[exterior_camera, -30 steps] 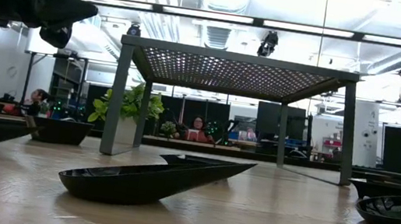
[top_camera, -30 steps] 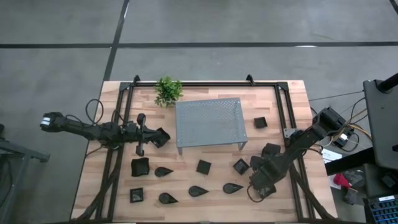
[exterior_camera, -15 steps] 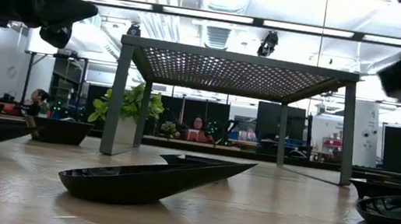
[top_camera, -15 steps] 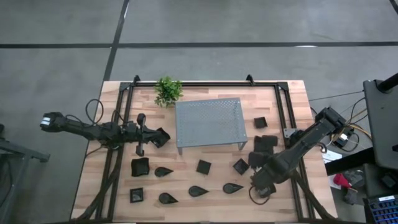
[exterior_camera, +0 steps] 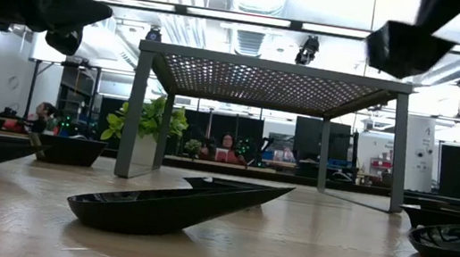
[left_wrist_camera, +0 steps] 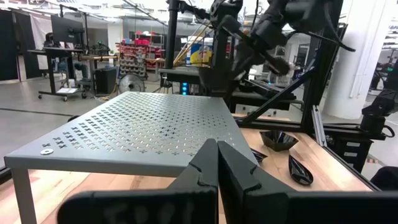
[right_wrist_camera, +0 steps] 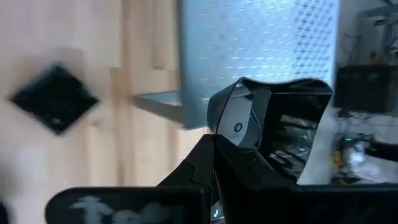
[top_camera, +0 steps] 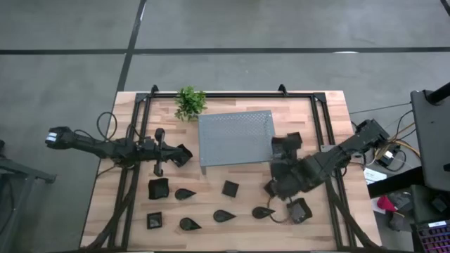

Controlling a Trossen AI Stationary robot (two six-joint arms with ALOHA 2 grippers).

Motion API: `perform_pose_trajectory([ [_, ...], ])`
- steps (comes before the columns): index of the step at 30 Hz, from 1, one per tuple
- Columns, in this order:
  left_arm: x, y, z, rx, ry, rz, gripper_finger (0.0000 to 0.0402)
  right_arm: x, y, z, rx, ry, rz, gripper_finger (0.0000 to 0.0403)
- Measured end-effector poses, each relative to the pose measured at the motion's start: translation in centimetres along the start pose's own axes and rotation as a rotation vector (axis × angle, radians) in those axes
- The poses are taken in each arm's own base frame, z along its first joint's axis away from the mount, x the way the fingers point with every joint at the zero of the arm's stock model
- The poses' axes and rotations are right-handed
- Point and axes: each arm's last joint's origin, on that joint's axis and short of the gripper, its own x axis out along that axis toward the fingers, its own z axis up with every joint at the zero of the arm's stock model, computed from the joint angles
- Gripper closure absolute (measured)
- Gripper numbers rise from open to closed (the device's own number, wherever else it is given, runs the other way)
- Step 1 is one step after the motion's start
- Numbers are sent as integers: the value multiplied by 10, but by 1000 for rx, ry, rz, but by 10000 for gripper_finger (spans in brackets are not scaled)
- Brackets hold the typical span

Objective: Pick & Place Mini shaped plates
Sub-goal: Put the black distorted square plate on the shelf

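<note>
Our right gripper [right_wrist_camera: 214, 146] pinches the rim of a square black plate [right_wrist_camera: 273, 127], lifted above the table beside the grey stand [top_camera: 235, 137]. Our left gripper [top_camera: 184, 155], fingers pressed together and empty, waits left of it.

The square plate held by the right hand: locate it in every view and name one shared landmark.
High view: square plate at the right edge of the grey perforated stand.
Low view: at the top right, in the air above the stand's right front leg.
Left wrist view: cannot be made out.
Right wrist view: centre, pinched by its rim, stand behind it.
Shared landmark: the stand.
</note>
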Motion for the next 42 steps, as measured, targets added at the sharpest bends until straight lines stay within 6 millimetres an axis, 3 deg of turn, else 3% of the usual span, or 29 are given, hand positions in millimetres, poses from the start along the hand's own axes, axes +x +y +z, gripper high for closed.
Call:
perform_pose_trajectory([
  [10, 0, 0, 0, 0, 0, 0, 401, 31, -45, 17, -153, 69, -41, 394],
  [23, 0, 0, 0, 0, 0, 0, 401, 62, -92, 44, -211, -62, -60, 394],
  [33, 0, 0, 0, 0, 1, 0, 401, 78, -113, 47, -166, -57, -42, 394],
  [36, 0, 0, 0, 0, 1, 0, 401, 82, -116, 47, -180, -75, 61, 394],
  [42, 0, 0, 0, 0, 0, 0, 401, 82, -117, 47, -177, -75, 68, 394],
])
